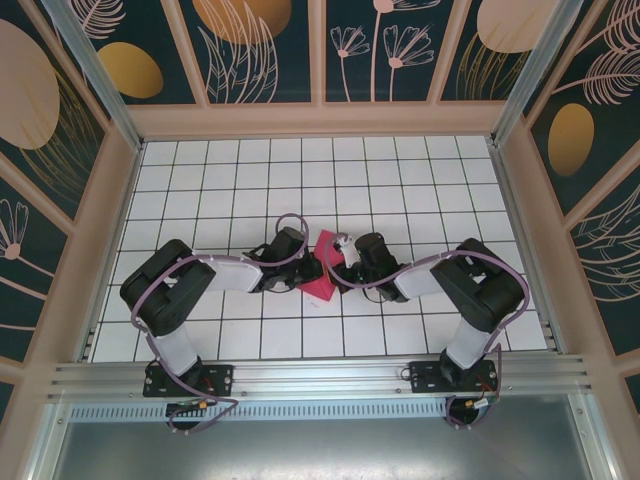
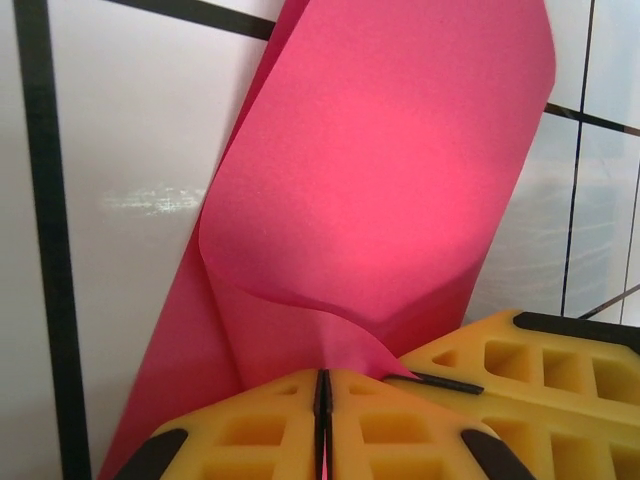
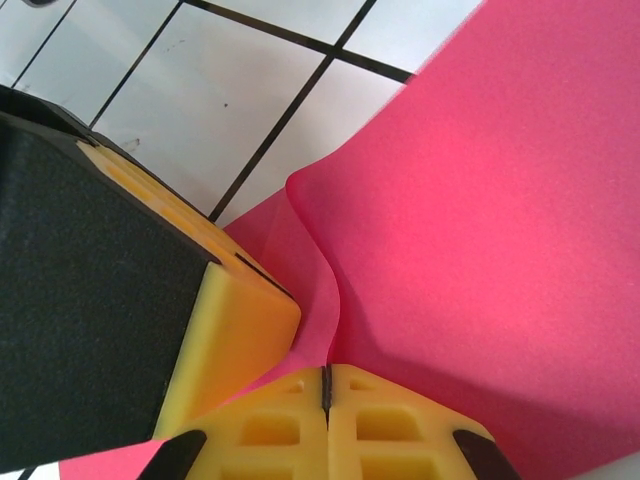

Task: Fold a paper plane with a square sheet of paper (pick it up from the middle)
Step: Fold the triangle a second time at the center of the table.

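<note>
**Left gripper** [image 2: 322, 380]: the fingers are closed pad to pad. The red-pink sheet of paper [image 2: 390, 190] runs in at their tips, so it reads as pinched there.

**Right gripper** [image 3: 327, 372]: the fingers are likewise pressed shut, with a soft crease of the sheet running straight into the seam between them. The two pairs meet almost tip to tip. The right fingers [image 2: 540, 365] sit just beside the left pair in the left wrist view, and the left fingers [image 3: 245, 315] just beside the right pair in the right wrist view.

**Sheet:** outward from the pinch, it rises as a curled flap over a lower layer lying against the white gridded surface [image 1: 300, 180]. The bend between the layers is rounded, not a pressed fold. From above, the sheet lies between the two wrists, near the middle of the surface. It is partly folded, and no pointed dart is formed yet.

**Handling:** treat the paper as very light, limp and easily creased. It will likely buckle wherever you squeeze it, slide on the smooth tiles, and tear if the arms pull apart. Take hold at an edge or along the intended fold line with a shallow pinch. Move both grips together, so that the only sharp crease is the one you mean to make.
</note>
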Controlling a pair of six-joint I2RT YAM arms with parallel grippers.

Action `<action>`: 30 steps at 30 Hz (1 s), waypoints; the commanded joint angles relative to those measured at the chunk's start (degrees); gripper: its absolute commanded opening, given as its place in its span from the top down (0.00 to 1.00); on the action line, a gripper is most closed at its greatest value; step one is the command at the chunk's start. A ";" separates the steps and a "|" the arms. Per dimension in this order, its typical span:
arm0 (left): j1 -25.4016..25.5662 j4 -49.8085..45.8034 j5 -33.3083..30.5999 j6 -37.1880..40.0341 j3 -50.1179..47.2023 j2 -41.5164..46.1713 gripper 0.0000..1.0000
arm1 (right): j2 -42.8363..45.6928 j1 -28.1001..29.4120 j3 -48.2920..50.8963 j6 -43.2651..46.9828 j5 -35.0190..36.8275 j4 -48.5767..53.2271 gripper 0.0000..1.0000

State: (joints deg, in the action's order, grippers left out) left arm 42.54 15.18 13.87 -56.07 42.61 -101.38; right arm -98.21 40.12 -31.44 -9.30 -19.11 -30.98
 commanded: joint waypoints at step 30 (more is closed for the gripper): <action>0.08 -0.32 -1.52 0.53 -3.15 -1.44 0.87 | 7.53 0.35 -3.11 -19.25 -6.73 14.61 0.93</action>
State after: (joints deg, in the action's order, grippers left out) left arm 42.54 18.31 13.50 -56.23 40.86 -101.12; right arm -89.01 40.23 -32.97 -26.59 -23.33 -16.01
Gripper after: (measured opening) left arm 0.128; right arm 0.079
